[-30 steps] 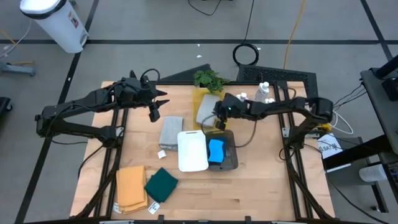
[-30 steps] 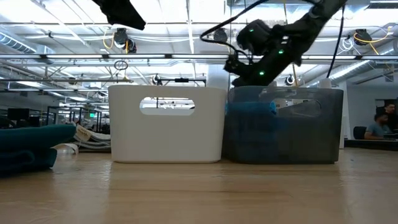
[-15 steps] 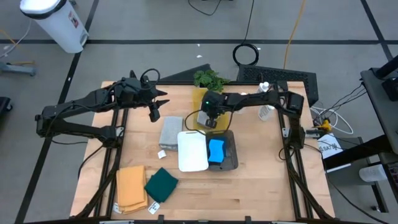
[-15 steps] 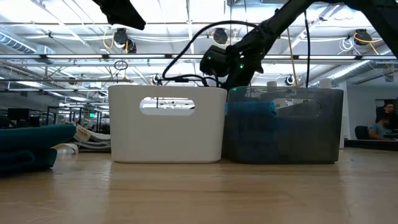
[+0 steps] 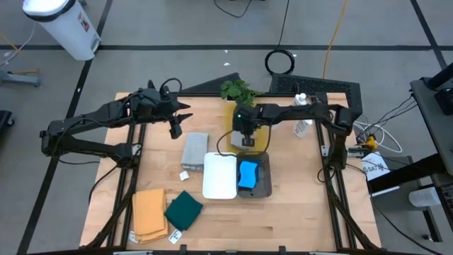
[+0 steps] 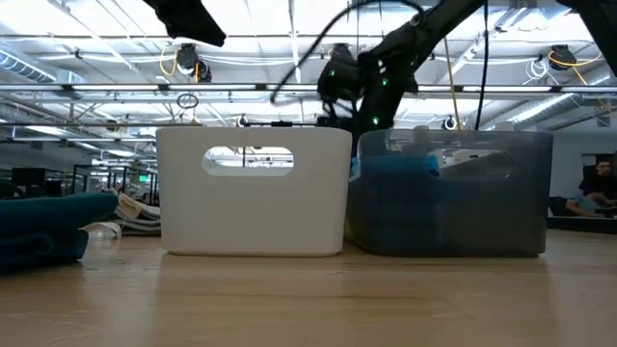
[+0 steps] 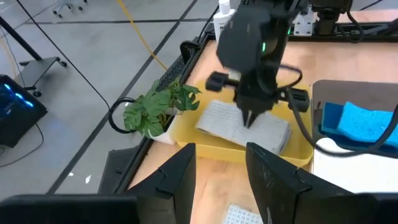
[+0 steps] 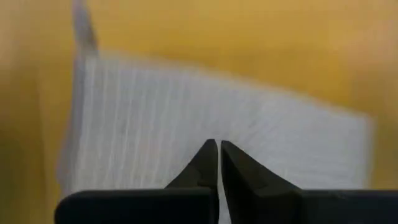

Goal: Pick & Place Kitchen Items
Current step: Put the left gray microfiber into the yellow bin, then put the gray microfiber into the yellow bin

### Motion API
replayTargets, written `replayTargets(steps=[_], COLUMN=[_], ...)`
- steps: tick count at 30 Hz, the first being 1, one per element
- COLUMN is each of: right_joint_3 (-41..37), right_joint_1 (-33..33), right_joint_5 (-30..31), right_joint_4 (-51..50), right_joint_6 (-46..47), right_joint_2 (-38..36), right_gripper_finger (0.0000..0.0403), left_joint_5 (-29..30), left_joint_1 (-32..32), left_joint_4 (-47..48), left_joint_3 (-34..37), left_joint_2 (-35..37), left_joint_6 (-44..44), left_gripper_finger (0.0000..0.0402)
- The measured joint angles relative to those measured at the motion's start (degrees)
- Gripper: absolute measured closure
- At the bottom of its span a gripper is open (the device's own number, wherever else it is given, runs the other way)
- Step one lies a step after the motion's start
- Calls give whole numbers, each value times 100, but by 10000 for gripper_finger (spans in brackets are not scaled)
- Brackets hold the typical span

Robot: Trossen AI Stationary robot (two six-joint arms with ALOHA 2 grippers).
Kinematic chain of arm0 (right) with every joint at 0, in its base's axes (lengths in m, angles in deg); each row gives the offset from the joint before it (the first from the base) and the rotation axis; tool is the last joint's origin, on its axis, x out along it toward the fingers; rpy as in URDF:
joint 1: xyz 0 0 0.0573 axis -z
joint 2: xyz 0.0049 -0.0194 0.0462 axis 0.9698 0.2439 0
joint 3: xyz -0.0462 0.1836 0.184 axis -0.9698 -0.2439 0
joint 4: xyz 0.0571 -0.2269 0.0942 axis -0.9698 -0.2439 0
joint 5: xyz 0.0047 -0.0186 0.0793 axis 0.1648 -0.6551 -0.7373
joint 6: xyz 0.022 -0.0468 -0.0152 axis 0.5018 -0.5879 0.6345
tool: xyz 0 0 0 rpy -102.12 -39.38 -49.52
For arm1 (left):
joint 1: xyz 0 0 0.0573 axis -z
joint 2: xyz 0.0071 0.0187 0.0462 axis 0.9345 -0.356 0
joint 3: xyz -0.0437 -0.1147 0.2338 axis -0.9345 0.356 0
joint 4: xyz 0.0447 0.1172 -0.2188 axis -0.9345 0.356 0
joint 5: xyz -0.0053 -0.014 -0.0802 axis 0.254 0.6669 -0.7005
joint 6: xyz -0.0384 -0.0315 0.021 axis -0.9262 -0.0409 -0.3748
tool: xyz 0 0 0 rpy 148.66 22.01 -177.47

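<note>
1. The right gripper (image 7: 252, 118) hangs fingers-down over the yellow tray (image 7: 186, 132), its tips pinched together and holding nothing.
2. Directly under those tips lies the folded grey cloth (image 7: 244, 123), flat in the tray; I cannot tell whether they touch it.
3. To take it well, the fingers would need to part before descending, then straddle a fold near the cloth's middle.
4. The grey bin (image 5: 263, 177) with a blue sponge (image 5: 247, 174) sits just beside the gripper.
5. The left gripper (image 5: 175, 129) waits partly parted, empty, well off to the side.
</note>
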Motion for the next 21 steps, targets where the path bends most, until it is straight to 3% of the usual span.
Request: replayTargets(steps=[13,18,21], right_joint_3=[-4,0,-2], right_joint_1=[-197,-509,-716], right_joint_5=[-3,-8,-8], right_joint_4=[133,169,103], right_joint_6=[882,858,825], right_joint_2=[-1068,-1466,-1648], right_gripper_finger=[383,378,378], left_joint_5=[-7,-258,-860], left_joint_1=[-20,-412,-730], left_joint_4=[311,686,1143], left_joint_3=[-9,-15,2], left_joint_2=[-211,-854,-1432], left_joint_6=[-795,-927,-521], left_gripper_finger=[252,200,155])
